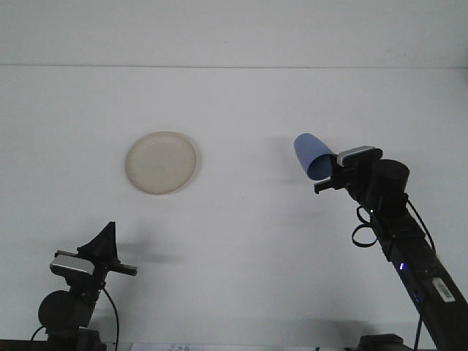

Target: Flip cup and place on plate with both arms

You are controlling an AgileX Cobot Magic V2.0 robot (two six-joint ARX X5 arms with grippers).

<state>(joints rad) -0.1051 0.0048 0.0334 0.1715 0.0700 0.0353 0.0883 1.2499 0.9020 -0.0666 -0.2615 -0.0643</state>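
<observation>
A blue cup (310, 155) hangs above the white table at the right, tilted with its closed end up and to the left. My right gripper (326, 178) is shut on its lower end. A round cream plate (161, 162) lies flat on the table at the left, well away from the cup. My left gripper (111, 239) rests low at the bottom left, its dark fingers pointing up with nothing in them.
The white table (241, 241) stretches between the plate and the cup. The right arm (409, 248) rises from the bottom right corner. A wall edge runs along the back.
</observation>
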